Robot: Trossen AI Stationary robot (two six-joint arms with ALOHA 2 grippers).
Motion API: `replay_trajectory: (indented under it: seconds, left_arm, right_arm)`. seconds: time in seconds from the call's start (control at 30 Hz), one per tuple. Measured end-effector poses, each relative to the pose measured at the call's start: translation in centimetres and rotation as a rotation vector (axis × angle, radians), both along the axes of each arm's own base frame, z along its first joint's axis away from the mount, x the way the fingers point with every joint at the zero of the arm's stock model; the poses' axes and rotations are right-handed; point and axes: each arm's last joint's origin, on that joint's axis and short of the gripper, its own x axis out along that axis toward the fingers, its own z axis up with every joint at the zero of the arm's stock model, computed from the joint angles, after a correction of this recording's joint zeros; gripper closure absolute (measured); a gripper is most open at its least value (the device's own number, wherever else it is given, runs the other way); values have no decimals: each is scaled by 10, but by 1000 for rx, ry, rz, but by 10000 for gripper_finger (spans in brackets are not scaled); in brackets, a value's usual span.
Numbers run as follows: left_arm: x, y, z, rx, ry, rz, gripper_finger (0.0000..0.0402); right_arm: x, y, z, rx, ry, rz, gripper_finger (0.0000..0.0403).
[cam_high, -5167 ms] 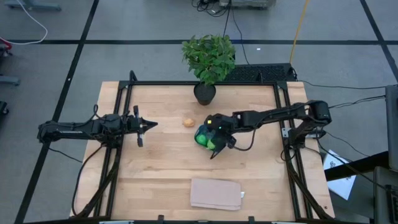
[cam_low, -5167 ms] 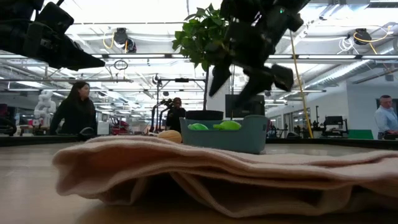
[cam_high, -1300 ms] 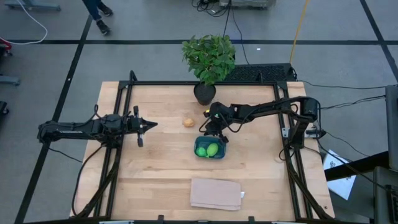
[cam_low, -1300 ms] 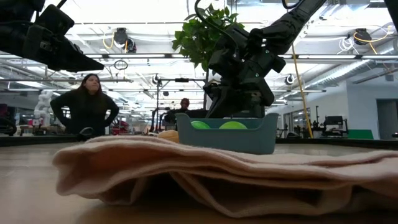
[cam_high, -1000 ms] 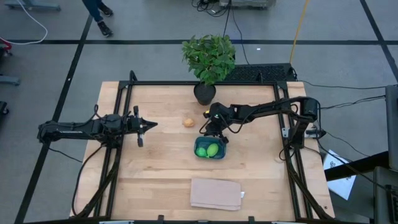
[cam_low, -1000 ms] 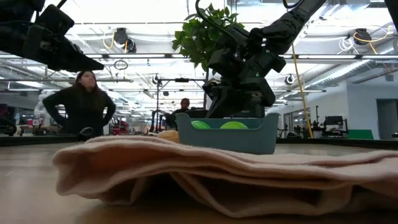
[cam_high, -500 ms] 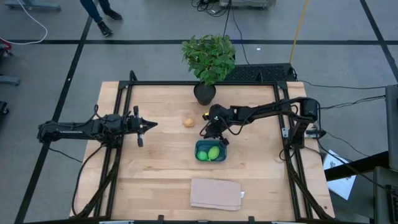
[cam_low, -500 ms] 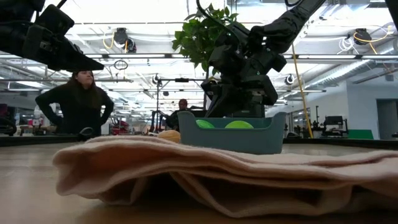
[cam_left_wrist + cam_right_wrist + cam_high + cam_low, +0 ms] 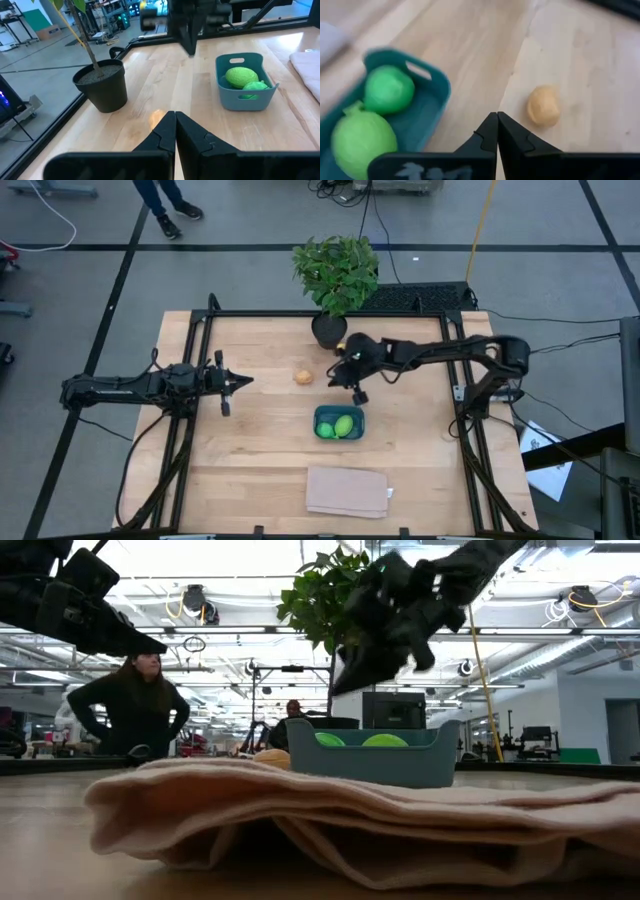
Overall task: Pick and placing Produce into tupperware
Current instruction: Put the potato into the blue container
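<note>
Both green pieces (image 9: pixel 339 425) lie in the teal tupperware (image 9: pixel 321 414); the orange-tan piece (image 9: pixel 302 377) sits loose on the bench (image 9: pixel 260 450), between the tupperware and the plant pot (image 9: pixel 329 330). The right end effector (image 9: pixel 351 381) hangs above the bench, fingers pressed together and empty; the left end effector (image 9: pixel 238 382) waits closed, well apart. Risk: descending closed would knock the rounded piece rolling toward the pot, or the arm could clip the tupperware.

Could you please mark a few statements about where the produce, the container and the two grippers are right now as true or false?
1. Both green pieces lie in the teal container. True.
2. The orange-tan piece is in the container. False: it lies on the table, apart from it.
3. The right gripper holds the container. False: it is shut, empty, raised above the table.
4. The left gripper is shut and holds nothing. True.
5. The potted plant stands on the tan pad. False: they are at opposite table edges.
</note>
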Motion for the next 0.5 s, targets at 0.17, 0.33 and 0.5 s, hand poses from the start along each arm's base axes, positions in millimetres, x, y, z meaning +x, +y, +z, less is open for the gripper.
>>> replay_trajectory:
  seconds: [0.17,0.33,0.5]
  left_arm:
    - [0,0,0,0,1,0,387]
    - [0,0,-1,0,9,0,387]
    - [0,0,-1,-1,9,1,387]
  right_arm:
    - [-12,9,32,31,-82,-21,403]
    - [-37,24,58,86,-158,-31,403]
    - [-76,40,69,171,-293,-50,403]
